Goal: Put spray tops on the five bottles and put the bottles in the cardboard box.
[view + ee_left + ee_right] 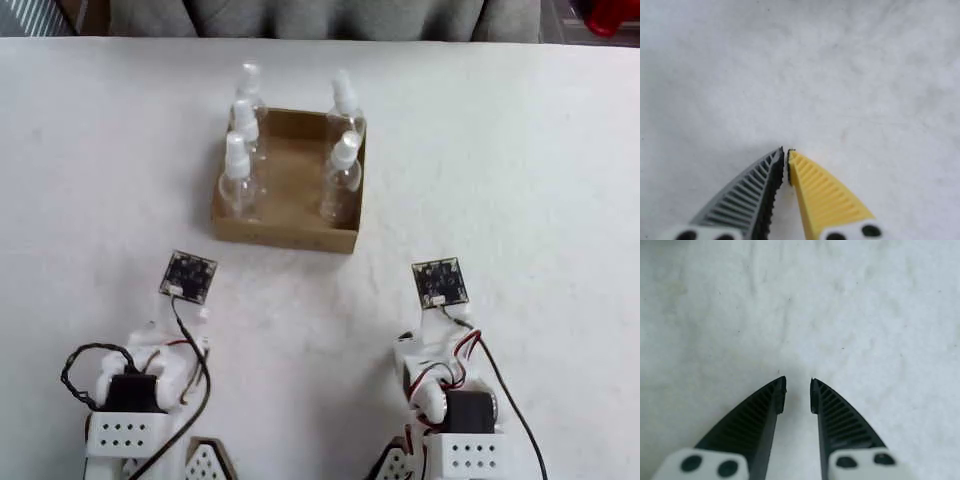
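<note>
Seemingly final step: we count five bottles (237,170), tops on, in the cardboard box (285,232), upper centre. Left gripper (786,159) closed, empty; right gripper (797,390) slightly parted, empty. Next: only verification, we judge.

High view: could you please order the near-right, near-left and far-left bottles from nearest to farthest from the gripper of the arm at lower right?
1. The near-right bottle, at the cardboard box's front right corner, nearest that arm.
2. The near-left bottle, at the front left corner.
3. The far-left bottle, at the back left.
</note>
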